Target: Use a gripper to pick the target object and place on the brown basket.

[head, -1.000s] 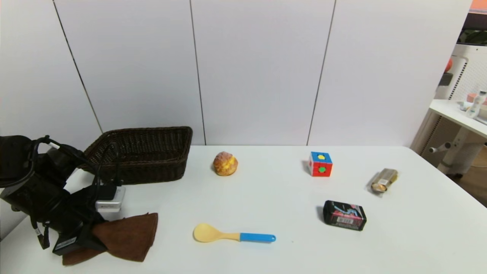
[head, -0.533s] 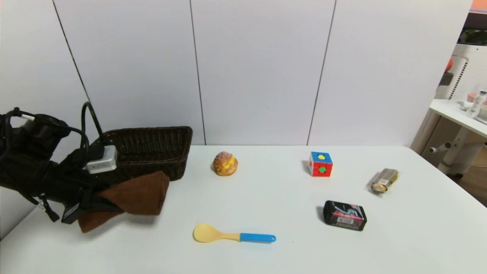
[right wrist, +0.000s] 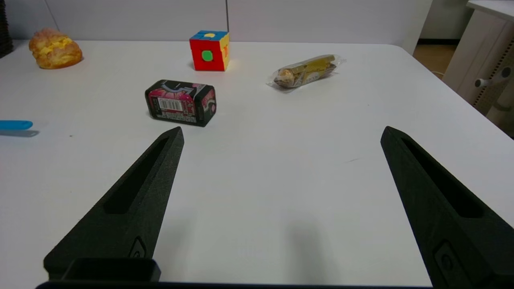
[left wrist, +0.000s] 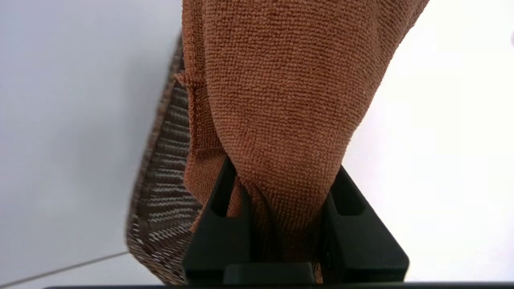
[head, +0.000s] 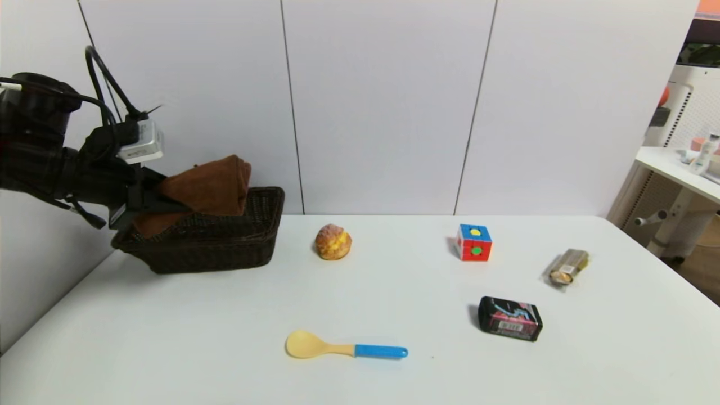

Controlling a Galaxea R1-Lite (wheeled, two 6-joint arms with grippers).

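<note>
My left gripper point(head: 160, 199) is shut on the brown cloth towel point(head: 211, 188) and holds it in the air over the dark brown wicker basket point(head: 225, 247) at the table's far left. The towel hangs just above the basket's opening. In the left wrist view the towel point(left wrist: 289, 92) is pinched between the black fingers point(left wrist: 219, 228), my left gripper point(left wrist: 281, 176) closed on it, with the basket's woven wall point(left wrist: 164, 192) beside it. My right gripper point(right wrist: 281, 132) is open and empty, low over bare table near the front right.
On the white table point(head: 394, 298) lie a cream puff point(head: 333, 242), a colourful puzzle cube point(head: 473, 242), a wrapped snack point(head: 568, 265), a black and pink box point(head: 509, 318) and a yellow spoon with a blue handle point(head: 343, 346). A wall stands behind.
My left gripper has lifted the towel off the table's front left and carried it up and back, from beside the basket to above it. The right arm has not moved.
</note>
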